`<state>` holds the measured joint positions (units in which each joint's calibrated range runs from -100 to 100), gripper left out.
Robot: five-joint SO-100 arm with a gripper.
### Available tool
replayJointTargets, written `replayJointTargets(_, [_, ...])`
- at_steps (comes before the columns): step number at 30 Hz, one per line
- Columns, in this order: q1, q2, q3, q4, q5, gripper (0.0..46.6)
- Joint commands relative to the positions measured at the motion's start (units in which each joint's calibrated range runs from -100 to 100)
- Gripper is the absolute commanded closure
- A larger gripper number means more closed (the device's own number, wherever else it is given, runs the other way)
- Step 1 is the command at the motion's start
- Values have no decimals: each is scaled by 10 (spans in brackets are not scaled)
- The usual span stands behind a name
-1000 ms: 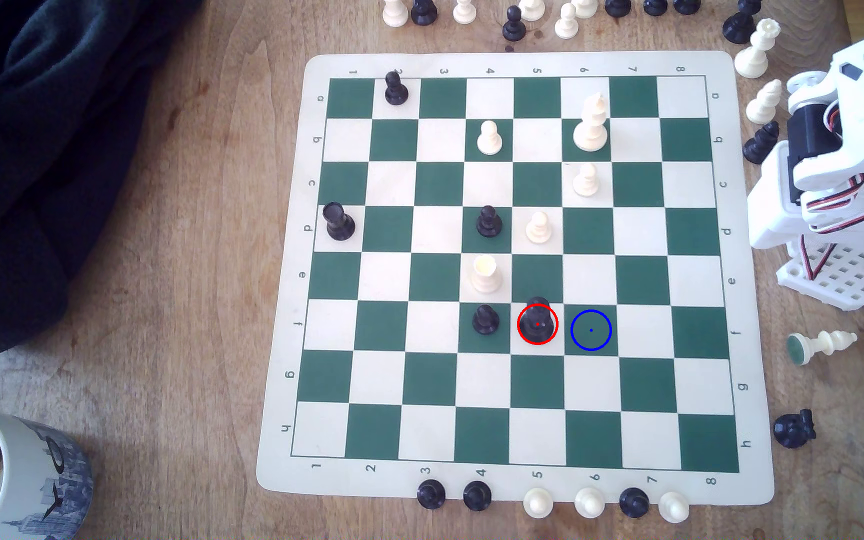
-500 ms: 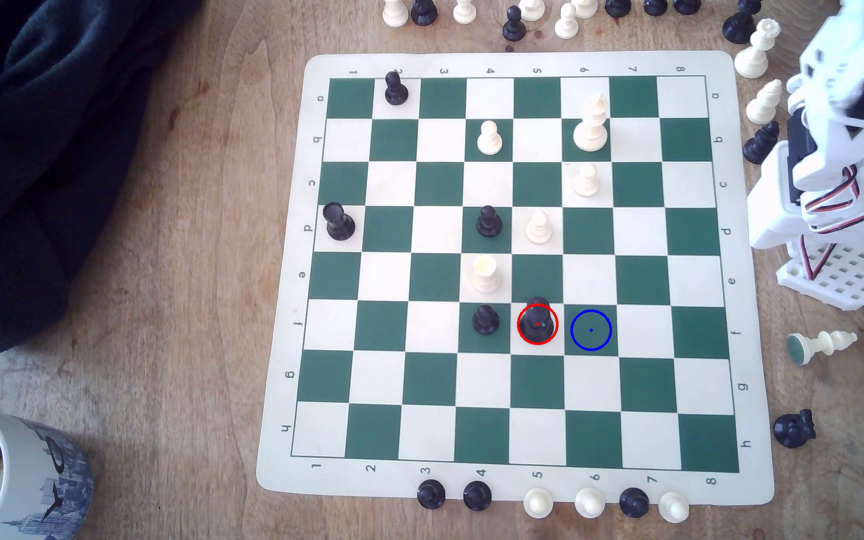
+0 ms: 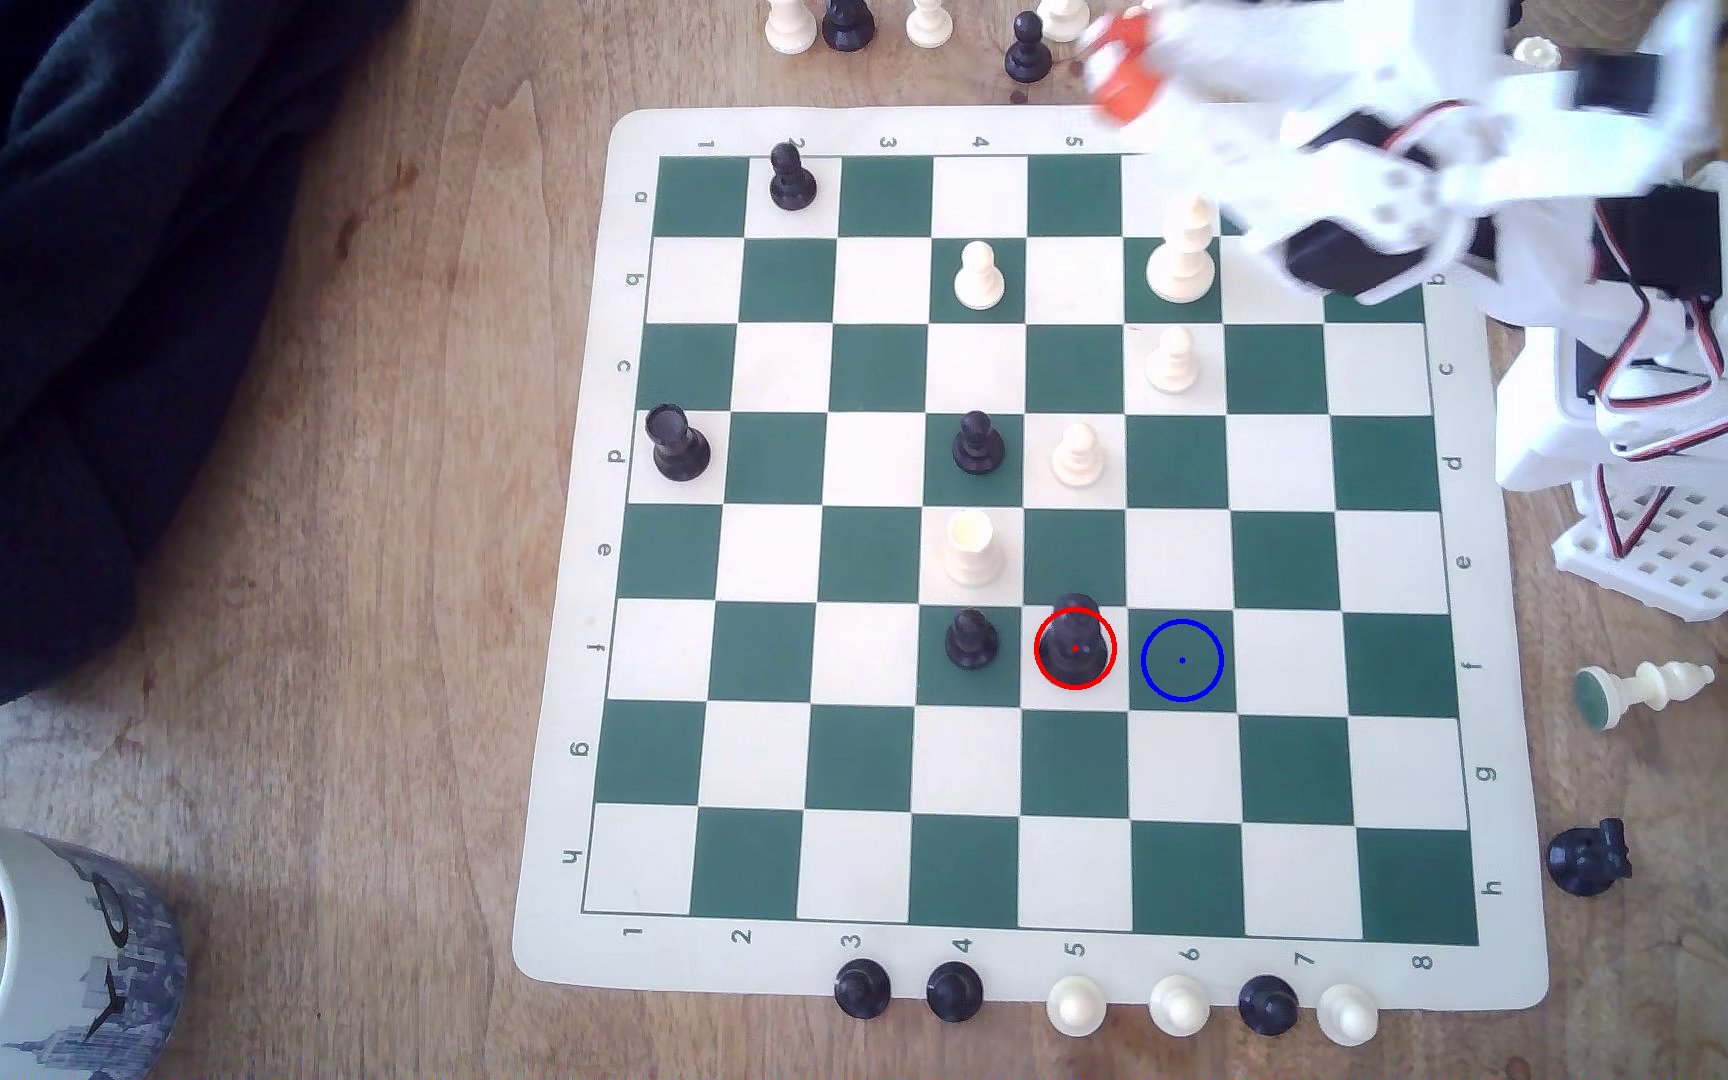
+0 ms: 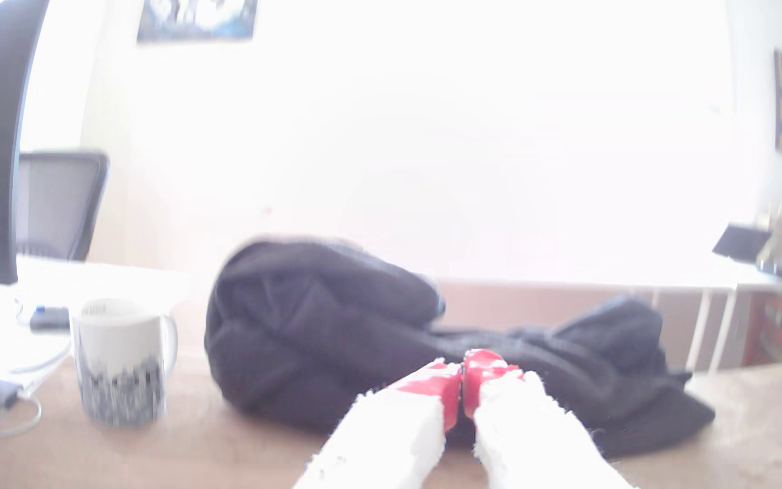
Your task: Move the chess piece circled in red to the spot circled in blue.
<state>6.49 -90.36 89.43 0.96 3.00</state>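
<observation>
The chess piece circled in red (image 3: 1075,639) is a glossy black piece standing upright on a cream square in row f of the board (image 3: 569,582), in the exterior view. One square toward that view's right lies the spot circled in blue (image 3: 1182,660), a bare dark green square. My gripper (image 3: 1114,68) is blurred, high over the board's far edge near column 5, far from both. In the wrist view its red-tipped fingers (image 4: 488,364) press together with nothing between them, so the gripper (image 4: 463,371) is shut.
Black pawns (image 3: 971,639) (image 3: 977,443), a white rook (image 3: 969,545), white pawns (image 3: 1076,454) and a tall white piece (image 3: 1182,254) stand on the board. A black rook (image 3: 676,443) is at the board's left edge in the exterior view. Spare pieces ring the board. Mug (image 3: 29,945), dark cloth (image 3: 91,260).
The arm has unfolded from beside its base at the exterior view's right and swung out over the board's far right corner. No chess piece has moved.
</observation>
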Motion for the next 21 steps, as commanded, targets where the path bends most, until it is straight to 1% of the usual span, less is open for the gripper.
replayJointTargets(1, [-10,61,-193,250,-4,464])
replayJointTargets(2, [-14,78,-215,267,-17,464])
replayJointTargets(3, [-18,96,-236,281,-48,464])
replayJointTargets(4, [-37,109,-263,311,-150,464])
replayJointTargets(5, [-48,112,-276,331,-176,464])
replayJointTargets(6, [-62,130,-309,371,-184,444])
replayJointTargets(8, [-72,158,-339,395,-186,429])
replayJointTargets(11, [-79,194,-383,433,-183,464])
replayJointTargets(17, [-101,296,-512,563,-179,464])
replayJointTargets(18, [-102,315,-535,589,-177,464])
replayJointTargets(19, [-102,331,-554,615,-161,464])
replayJointTargets(21, [-105,337,-555,631,-156,464])
